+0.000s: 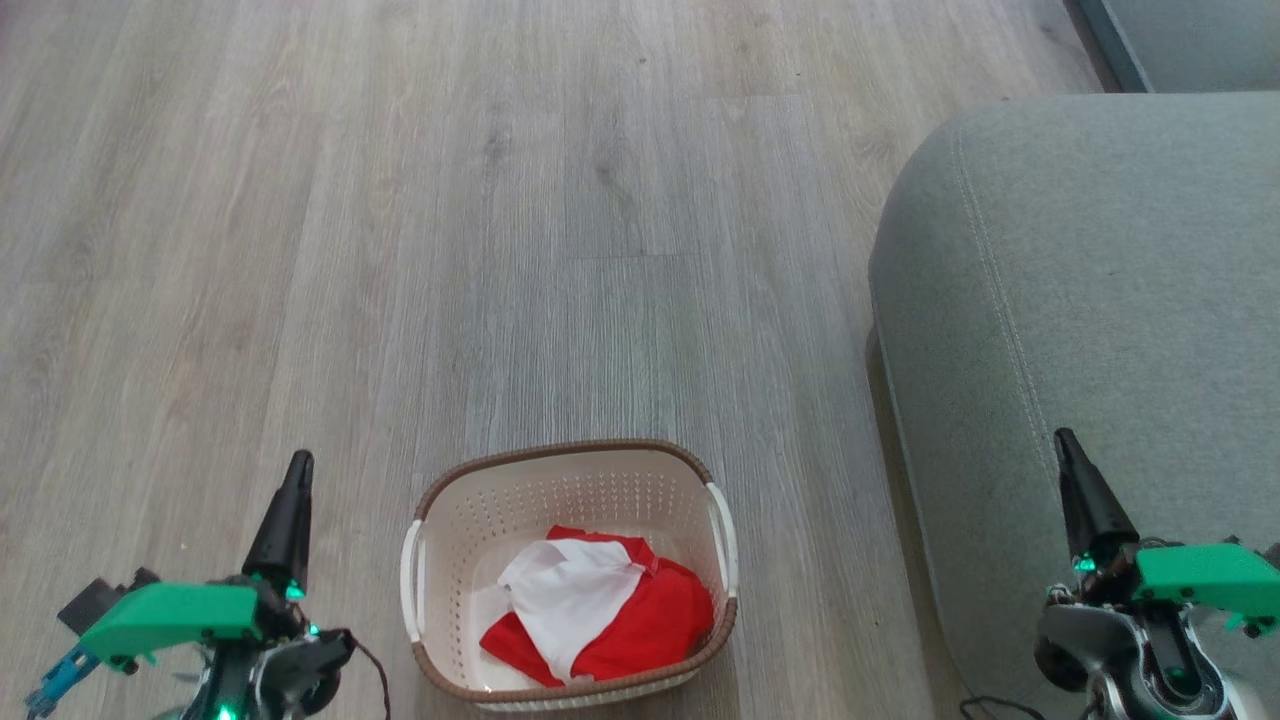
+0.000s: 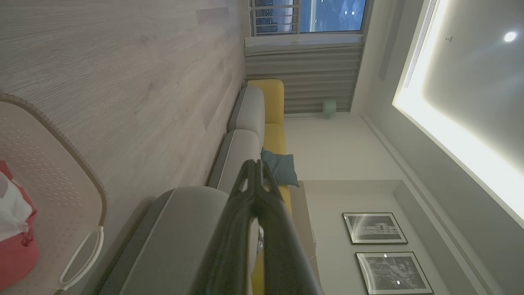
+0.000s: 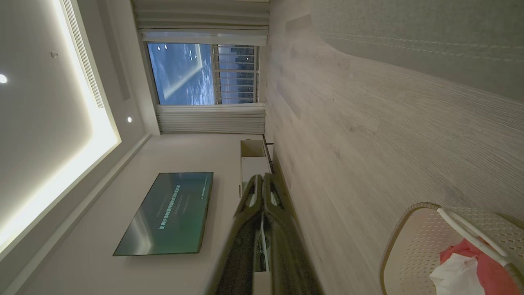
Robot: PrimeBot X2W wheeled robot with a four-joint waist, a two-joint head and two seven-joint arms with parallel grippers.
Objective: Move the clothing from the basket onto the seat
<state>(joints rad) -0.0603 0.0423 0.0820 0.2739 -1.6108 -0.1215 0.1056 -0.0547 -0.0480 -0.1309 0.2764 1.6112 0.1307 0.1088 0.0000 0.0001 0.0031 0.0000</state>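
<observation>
Plainly, both pairs of fingers (image 2: 241, 213) were pressed together, holding nothing: the left gripper (image 1: 299, 462) stood left of the basket (image 1: 560, 452), the right gripper (image 1: 1062, 440) over the near edge of the seat (image 1: 1100, 280). The clothing (image 1: 600, 610) lay heaped in the basket, on the floor (image 1: 500, 200) beside the seat. Nothing looked begun; next, a gripper would need to open and reach down into the heap. Writing on the TV (image 3: 172, 213) was too small to read.
</observation>
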